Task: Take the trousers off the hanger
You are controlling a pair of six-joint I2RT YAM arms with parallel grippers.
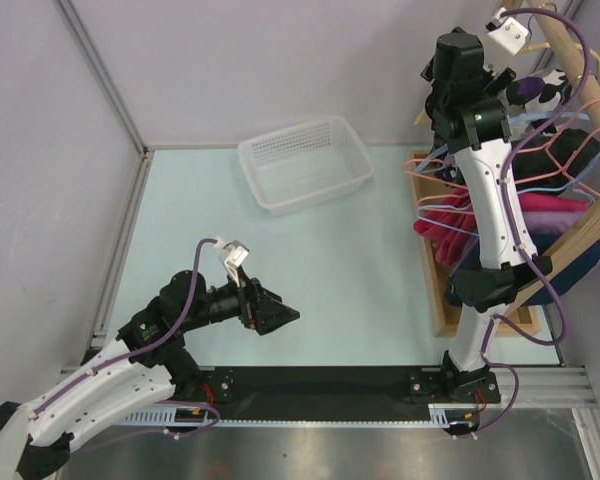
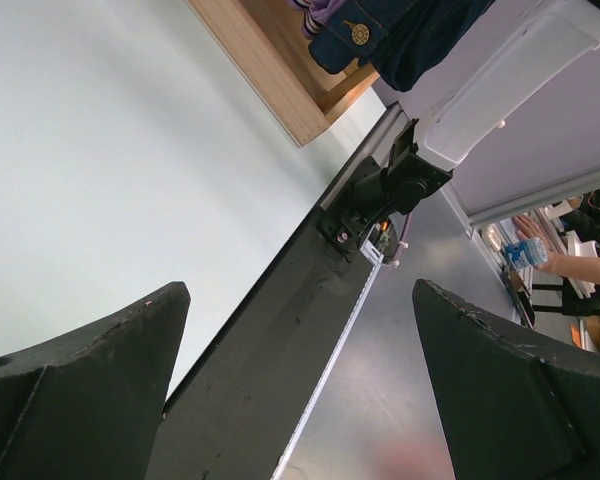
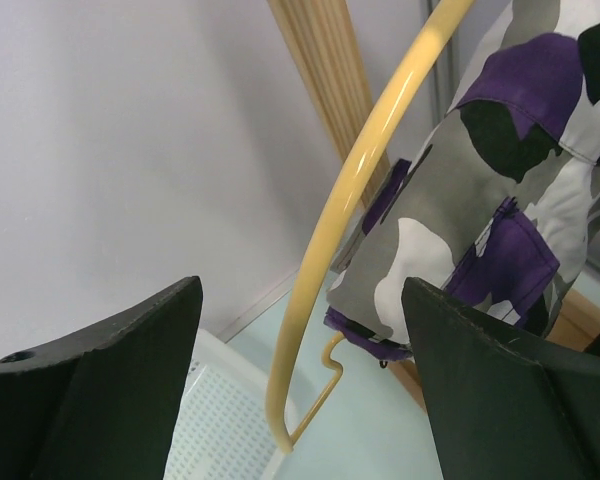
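The trousers (image 3: 480, 200), in purple, black, grey and white camouflage cloth, hang on the yellow-orange hanger (image 3: 340, 230) on the rack at the far right. A bit of the trousers shows in the top view (image 1: 535, 92). My right gripper (image 3: 300, 300) is open, raised at the rack (image 1: 442, 85). The hanger's curved arm passes between its fingers, and the trousers hang close to the right finger (image 3: 500, 390); I cannot tell if they touch. My left gripper (image 1: 280, 316) is open and empty, raised well above the middle of the table, toward the front. It holds nothing in its own view (image 2: 300, 300).
A white mesh basket (image 1: 305, 162) stands at the back middle of the table. The wooden rack (image 1: 450, 300) at the right holds pink wire hangers (image 1: 560, 165), a pink garment (image 1: 460, 225) and a navy garment (image 2: 400, 30). A wooden pole (image 3: 325, 70) stands behind the hanger.
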